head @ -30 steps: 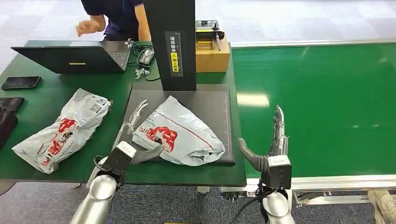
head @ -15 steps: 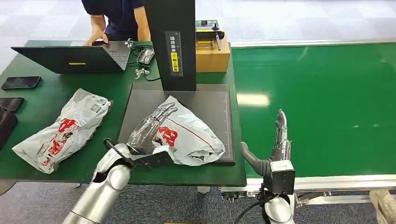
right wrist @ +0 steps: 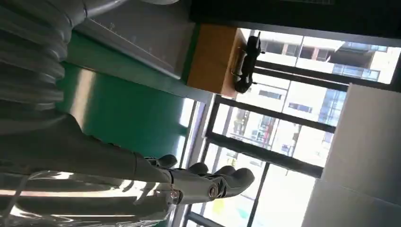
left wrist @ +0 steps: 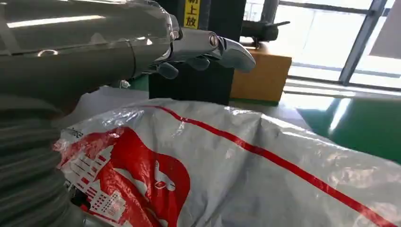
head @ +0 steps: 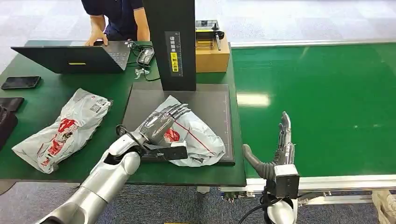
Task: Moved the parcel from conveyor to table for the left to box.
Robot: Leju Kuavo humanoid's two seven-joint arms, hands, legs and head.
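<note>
Head view: left hand (head: 161, 122) is held flat and open-fingered above the parcel (head: 196, 140), long axis toward the conveyor (head: 327, 93); right hand (head: 280, 144) empty, spread.

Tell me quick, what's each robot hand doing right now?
Left hand: open, fingers stretched out over the grey parcel on the black pad, not gripping it.
Right hand: open, holding nothing, above the green conveyor edge.
</note>
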